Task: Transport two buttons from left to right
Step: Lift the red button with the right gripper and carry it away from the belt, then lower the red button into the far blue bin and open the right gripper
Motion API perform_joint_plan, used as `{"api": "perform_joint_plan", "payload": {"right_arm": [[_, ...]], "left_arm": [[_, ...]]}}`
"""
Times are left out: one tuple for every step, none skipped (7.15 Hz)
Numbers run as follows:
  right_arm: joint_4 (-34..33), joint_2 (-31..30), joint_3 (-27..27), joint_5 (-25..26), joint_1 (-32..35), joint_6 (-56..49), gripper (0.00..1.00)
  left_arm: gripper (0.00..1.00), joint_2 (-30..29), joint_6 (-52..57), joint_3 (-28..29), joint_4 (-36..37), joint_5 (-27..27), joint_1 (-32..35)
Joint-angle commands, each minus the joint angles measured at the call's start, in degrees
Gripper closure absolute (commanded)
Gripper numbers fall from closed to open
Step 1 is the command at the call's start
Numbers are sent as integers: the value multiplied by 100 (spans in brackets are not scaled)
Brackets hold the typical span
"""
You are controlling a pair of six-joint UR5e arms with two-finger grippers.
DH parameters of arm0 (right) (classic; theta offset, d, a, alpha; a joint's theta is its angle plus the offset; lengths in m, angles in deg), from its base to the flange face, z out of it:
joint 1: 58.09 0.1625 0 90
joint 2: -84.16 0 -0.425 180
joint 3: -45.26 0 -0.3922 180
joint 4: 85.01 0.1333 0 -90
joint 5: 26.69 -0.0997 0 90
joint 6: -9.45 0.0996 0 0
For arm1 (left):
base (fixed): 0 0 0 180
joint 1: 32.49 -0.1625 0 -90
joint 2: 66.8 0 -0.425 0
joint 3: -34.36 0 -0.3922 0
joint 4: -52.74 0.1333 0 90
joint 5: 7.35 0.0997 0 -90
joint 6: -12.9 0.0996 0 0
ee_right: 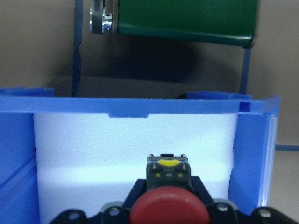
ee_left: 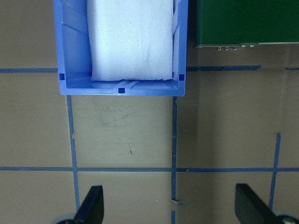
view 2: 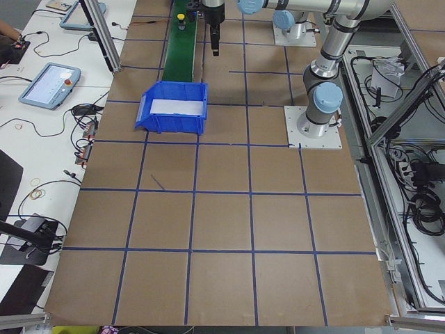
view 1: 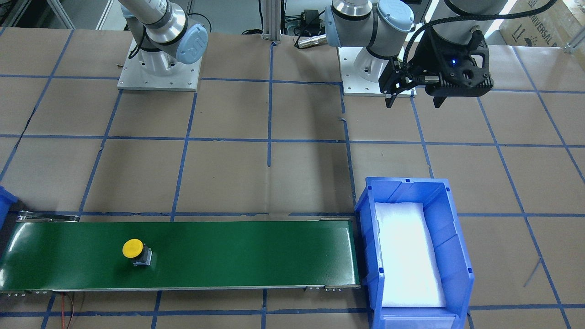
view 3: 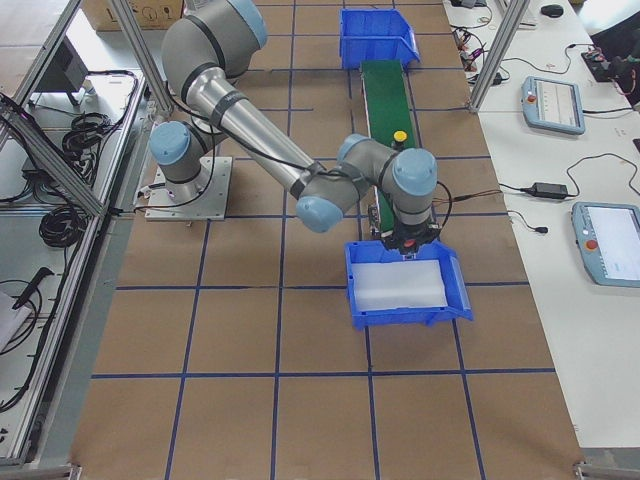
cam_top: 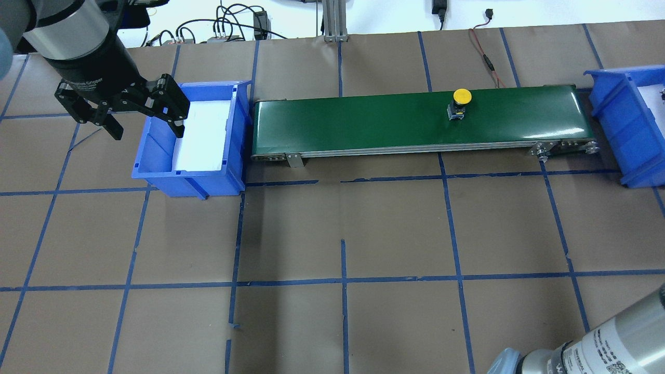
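Note:
The yellow button (view 1: 135, 250) stands on the green conveyor belt (view 1: 228, 253), towards the belt's right-bin end; it also shows in the overhead view (cam_top: 460, 101). The red button (ee_right: 168, 211) is held in my right gripper (ee_right: 168, 193), which is shut on it above the white foam of the right blue bin (ee_right: 126, 105). The right side view shows this gripper (view 3: 407, 246) over that bin's belt-side end. My left gripper (cam_top: 147, 130) is open and empty. It hovers over the table beside the left blue bin (cam_top: 156, 179) and shows in the left wrist view (ee_left: 169, 205).
The left bin (view 1: 365, 205) holds only a white foam pad (view 1: 406, 256). The right bin (cam_top: 608, 104) sits at the belt's other end. Blue tape lines grid the brown table. Cables lie behind the belt (cam_top: 488, 57).

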Motion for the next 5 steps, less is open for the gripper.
{"api": "perform_joint_plan", "payload": {"right_arm": [[-326, 720, 326, -39, -130, -334, 96], [-422, 914, 528, 22, -130, -386, 95], [-440, 942, 530, 145, -130, -387, 94], [-441, 951, 495, 494, -130, -343, 89], [-423, 934, 452, 741, -130, -230, 89]], "left_arm": [[0, 1, 18, 0, 0, 9, -2], [0, 1, -8, 0, 0, 0, -2], [0, 1, -8, 0, 0, 0, -2], [0, 1, 1, 0, 0, 0, -2], [0, 1, 1, 0, 0, 0, -2]]}}
